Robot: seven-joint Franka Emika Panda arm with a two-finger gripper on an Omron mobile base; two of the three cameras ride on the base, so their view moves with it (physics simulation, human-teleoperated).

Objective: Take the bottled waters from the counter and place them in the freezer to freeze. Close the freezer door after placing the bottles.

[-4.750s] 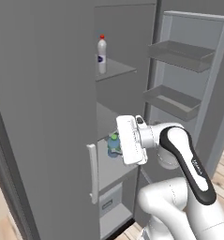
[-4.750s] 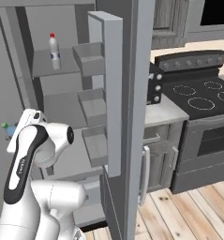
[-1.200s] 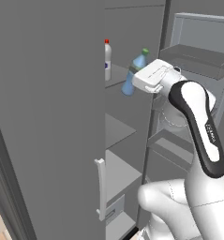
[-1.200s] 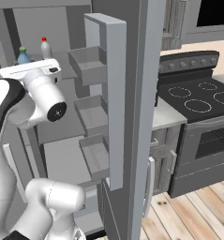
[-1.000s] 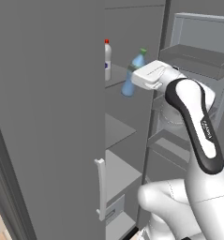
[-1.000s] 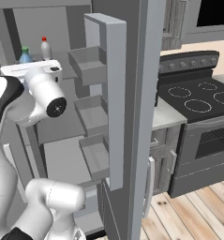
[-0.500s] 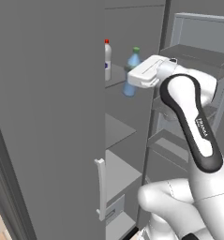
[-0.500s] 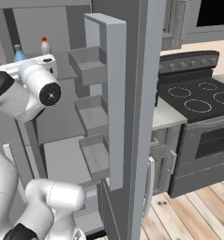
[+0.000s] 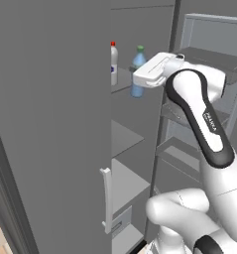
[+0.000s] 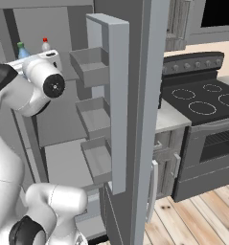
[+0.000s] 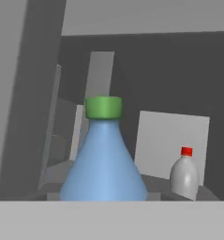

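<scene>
The freezer [image 9: 140,129] stands open, its freezer door [image 10: 120,95] swung out to the right with grey bins on its inner face. On the upper shelf stands the whitish bottled water with a red cap [image 9: 113,62] [image 10: 45,44] [image 11: 184,176]. Still short of it, in front of the same shelf, is the upright blue bottle with a green cap [image 9: 137,69] [image 10: 22,49] [image 11: 104,164]. My gripper [image 9: 140,82] is shut on it, reaching in from the right. The hand view hides the blue bottle's base, but it does not rest on the shelf yet.
A plain grey door [image 9: 50,124] with a vertical handle [image 9: 106,198] stays closed on the left. Lower freezer shelves [image 9: 127,178] sit below. The counter [image 10: 171,117] and the black stovetop [image 10: 202,98] lie to the right of the open door.
My gripper has carried the blue bottle deeper into the freezer, toward the red-capped bottle, and brought it from tilted to upright.
</scene>
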